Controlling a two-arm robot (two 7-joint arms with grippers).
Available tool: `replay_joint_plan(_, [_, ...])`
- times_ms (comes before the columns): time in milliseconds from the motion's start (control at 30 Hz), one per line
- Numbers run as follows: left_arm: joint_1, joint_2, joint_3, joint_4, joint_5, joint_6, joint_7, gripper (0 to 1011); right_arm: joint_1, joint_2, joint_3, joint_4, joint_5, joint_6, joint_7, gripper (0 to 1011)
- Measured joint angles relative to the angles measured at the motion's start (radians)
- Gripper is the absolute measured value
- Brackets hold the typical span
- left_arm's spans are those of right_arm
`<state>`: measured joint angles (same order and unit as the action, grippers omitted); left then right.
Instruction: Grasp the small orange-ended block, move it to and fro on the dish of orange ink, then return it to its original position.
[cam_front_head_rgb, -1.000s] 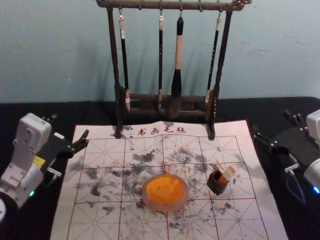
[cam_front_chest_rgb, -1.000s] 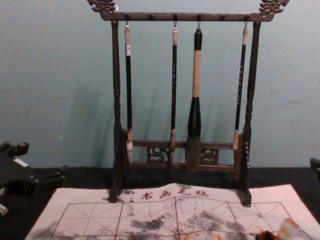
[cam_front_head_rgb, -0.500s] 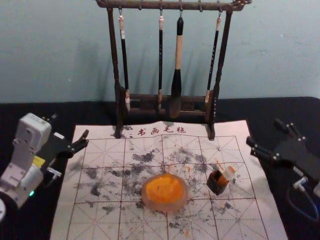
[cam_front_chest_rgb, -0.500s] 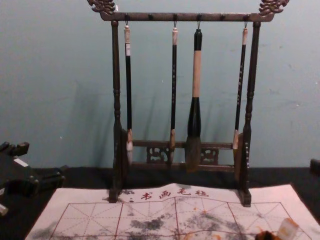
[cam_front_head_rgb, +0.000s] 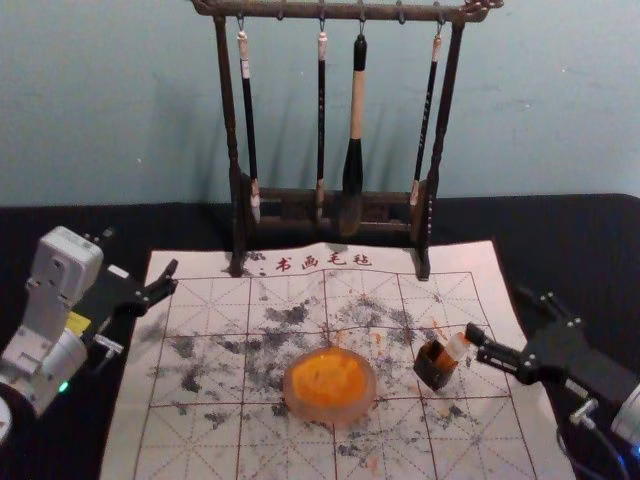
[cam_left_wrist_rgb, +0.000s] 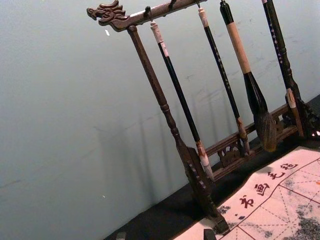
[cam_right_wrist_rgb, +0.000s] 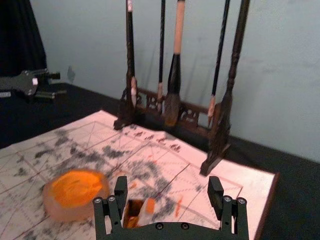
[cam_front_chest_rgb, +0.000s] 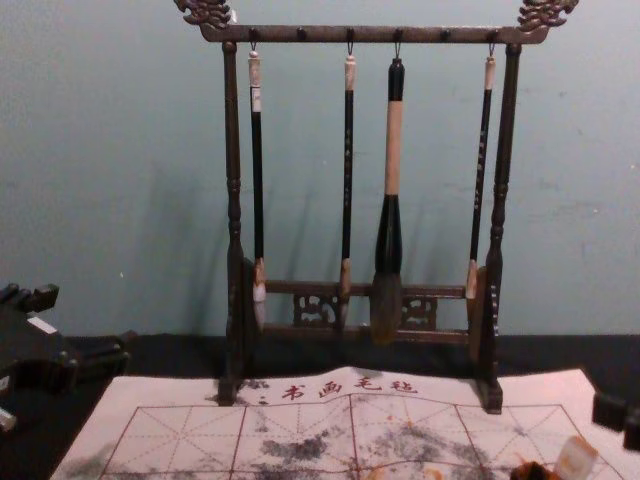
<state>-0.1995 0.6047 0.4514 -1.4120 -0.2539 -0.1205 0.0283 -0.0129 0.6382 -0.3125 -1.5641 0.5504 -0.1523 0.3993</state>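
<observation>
The pale dish (cam_front_head_rgb: 335, 414) contains orange ink (cam_front_head_rgb: 330, 378). The dark box (cam_front_head_rgb: 437, 376), at its three o'clock, is orange-stained inside. The orange-ended block (cam_front_head_rgb: 457, 346) tilts at the box's one o'clock side. Right gripper (cam_front_head_rgb: 500, 312): open, empty, at block's two o'clock. Left gripper (cam_front_head_rgb: 141, 250): spread, at dish's ten o'clock.

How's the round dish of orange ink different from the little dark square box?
The round dish of orange ink is wider; the small, dark, square box is narrower. The dish has a pale rim, the box dark walls. The dish has nothing standing in it, while the box has a pale, orange-ended block tilted at its edge. Both sit on the white gridded mat.
</observation>
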Motion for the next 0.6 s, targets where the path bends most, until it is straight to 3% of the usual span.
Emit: replay_joint_plan(600, [0.0,0.0,0.0,0.0,0.0,0.0,0.0,1001,0.011,-0.051,-0.007,0.066,-0.01,0.061,0.066,1002])
